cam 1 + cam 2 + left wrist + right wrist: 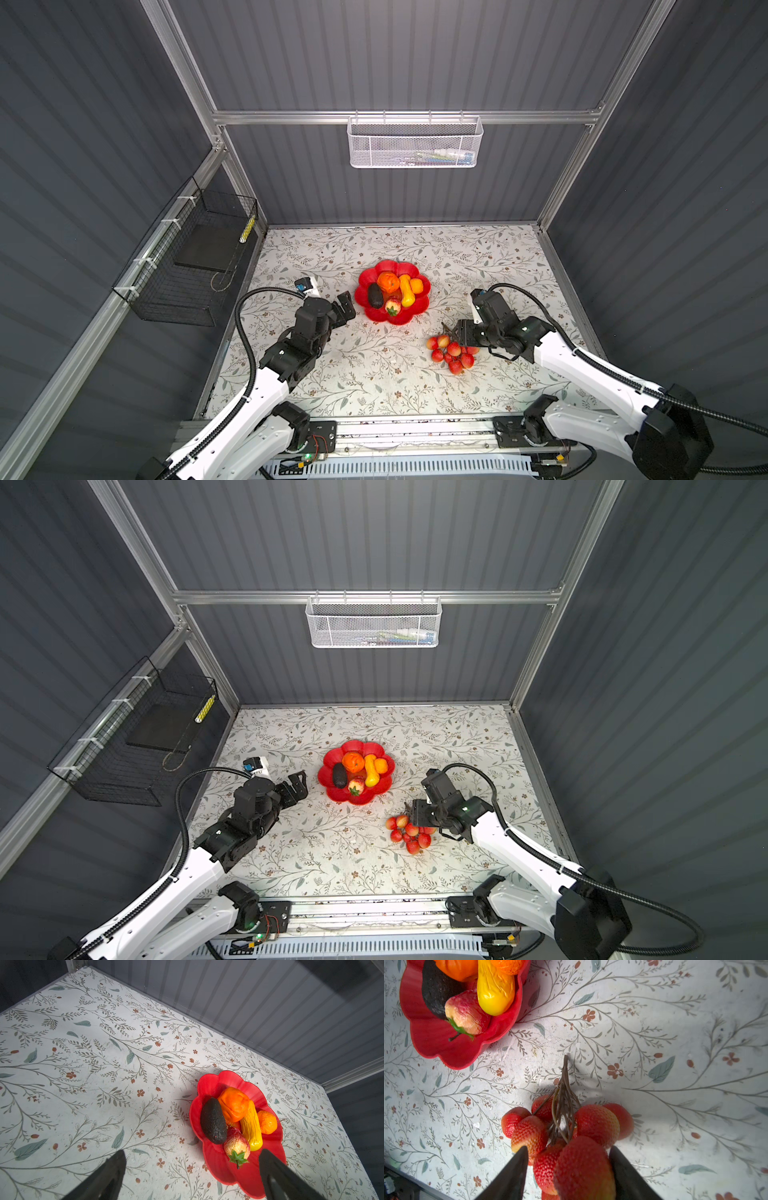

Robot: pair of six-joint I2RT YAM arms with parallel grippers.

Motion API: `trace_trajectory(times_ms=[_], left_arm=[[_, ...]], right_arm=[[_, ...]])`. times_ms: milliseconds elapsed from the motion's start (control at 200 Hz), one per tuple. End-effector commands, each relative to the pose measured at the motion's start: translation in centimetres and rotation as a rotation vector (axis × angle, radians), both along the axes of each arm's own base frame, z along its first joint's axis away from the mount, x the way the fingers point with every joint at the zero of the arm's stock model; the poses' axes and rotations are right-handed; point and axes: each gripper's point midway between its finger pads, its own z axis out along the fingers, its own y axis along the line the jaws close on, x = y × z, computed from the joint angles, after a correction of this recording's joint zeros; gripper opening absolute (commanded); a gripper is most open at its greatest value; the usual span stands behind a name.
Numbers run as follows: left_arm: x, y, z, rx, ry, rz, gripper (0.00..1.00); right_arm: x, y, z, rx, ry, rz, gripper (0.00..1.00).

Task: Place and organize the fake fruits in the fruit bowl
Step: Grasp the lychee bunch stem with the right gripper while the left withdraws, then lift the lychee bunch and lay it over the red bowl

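Berries lie near the fruit bowl, stem toward it, between right gripper fingers, clamping uncertain; left gripper spread, empty.

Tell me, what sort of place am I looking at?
Probably a robot test booth rather than a home: grey panelled walls on an aluminium frame box in a floral table, two white robot arms are mounted at its front edge, and the fruits in the red bowl look plastic.

fruit bowl: five fake fruits | berry bunch: on table
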Motion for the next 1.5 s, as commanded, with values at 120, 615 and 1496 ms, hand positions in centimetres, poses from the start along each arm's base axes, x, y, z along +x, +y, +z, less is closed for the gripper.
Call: trace_trajectory(times_ms=[120,615,1496], left_arm=[[0.1,0.1,0.5,-0.019,-0.004,0.006,1.00],[0.0,0.2,0.9,-0.020,-0.018,0.006,1.00],[-1.0,0.9,2.1,-0.013,-0.057,0.001,1.00]], right_arm=[[0.3,-0.2,-1.2,-0.042,0.006,0.000,0.47],[1.3,0.2,5.5,0.034,-0.143,0.006,0.18],[8.4,11.2,21.5,0.297,-0.408,0.278,0.16]])
